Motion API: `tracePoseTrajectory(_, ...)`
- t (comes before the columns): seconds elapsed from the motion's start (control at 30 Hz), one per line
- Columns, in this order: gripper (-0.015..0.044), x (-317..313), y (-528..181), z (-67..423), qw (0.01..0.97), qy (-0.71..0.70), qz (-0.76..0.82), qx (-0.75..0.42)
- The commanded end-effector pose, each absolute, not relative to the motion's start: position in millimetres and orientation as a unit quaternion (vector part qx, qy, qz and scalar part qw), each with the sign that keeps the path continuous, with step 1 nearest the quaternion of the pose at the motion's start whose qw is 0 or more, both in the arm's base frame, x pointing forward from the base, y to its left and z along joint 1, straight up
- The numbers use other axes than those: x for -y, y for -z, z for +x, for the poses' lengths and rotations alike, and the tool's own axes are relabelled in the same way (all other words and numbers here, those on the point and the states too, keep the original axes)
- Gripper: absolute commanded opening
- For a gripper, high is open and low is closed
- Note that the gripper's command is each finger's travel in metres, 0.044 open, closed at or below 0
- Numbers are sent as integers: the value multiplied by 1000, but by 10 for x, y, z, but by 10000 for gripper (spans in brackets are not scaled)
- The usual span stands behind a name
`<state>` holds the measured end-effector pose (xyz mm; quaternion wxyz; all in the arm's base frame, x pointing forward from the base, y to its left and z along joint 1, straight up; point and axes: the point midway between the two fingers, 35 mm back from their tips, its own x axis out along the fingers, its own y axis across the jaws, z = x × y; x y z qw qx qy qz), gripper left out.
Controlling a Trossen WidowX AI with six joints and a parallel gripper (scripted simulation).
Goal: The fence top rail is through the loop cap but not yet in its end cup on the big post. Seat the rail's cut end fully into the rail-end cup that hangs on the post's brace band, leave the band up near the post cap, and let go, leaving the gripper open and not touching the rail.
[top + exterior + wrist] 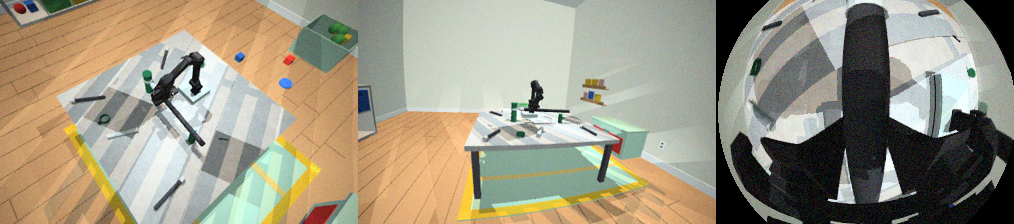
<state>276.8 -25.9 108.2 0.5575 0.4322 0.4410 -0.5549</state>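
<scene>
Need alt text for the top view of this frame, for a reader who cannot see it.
Seen from above, a black robot arm on a grey striped table has its claw shut on a long dark rail, close beside a green-capped post. The rail runs diagonally through a small green loop cap. Spare tubes and a green ring lie scattered on the table.
</scene>
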Motion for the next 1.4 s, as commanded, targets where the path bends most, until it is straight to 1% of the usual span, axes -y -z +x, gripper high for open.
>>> tracePoseTrajectory(0.0,0,310,-1098,2767,560,556,430,-437)
tracePoseTrajectory(1.13,0,519,-1110,2770,561,557,430,-437)
tracePoseTrajectory(1.37,0,471,-1095,2769,558,555,432,-441)
